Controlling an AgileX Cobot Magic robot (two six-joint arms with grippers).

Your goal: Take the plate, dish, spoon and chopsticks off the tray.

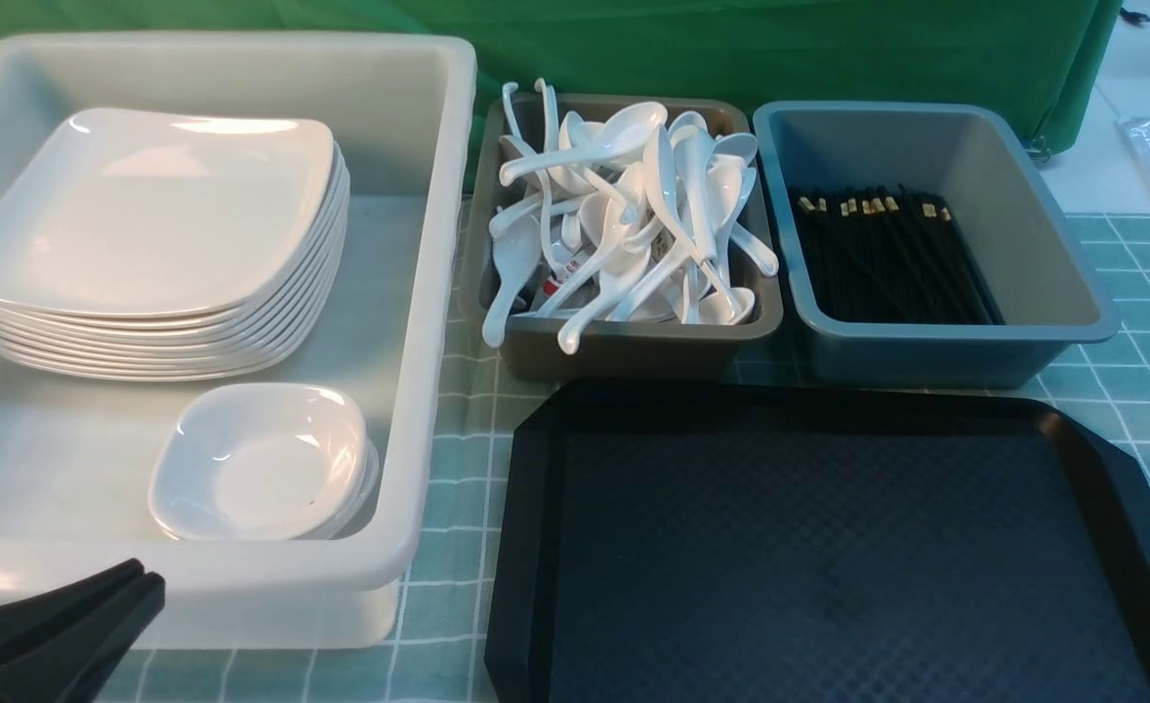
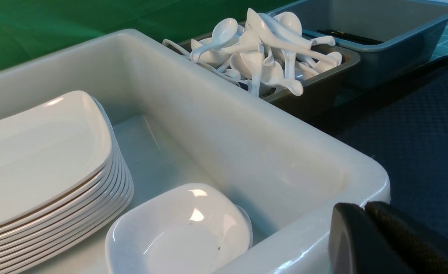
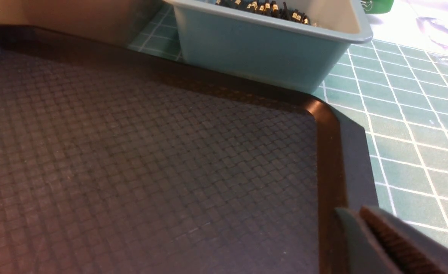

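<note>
The black tray (image 1: 829, 547) lies on the checked green surface (image 1: 1136, 391), its textured floor bare from rim to rim. Just beyond its far edge stand two bins side by side: a brown one (image 1: 624, 342) heaped with white spoons (image 1: 624, 215), and a grey-blue one (image 1: 1053, 293) holding black chopsticks (image 1: 887, 259). To the left, a large white bin (image 1: 419, 293) holds a stack of plates (image 1: 155, 244) and small dishes (image 1: 263, 459). The left gripper (image 2: 364, 213) sits at that bin's near corner, pads together, holding nothing. The right gripper (image 3: 361, 217) hovers over the tray's right rim; its pads look nearly together, with nothing between them, though I cannot tell for sure.
</note>
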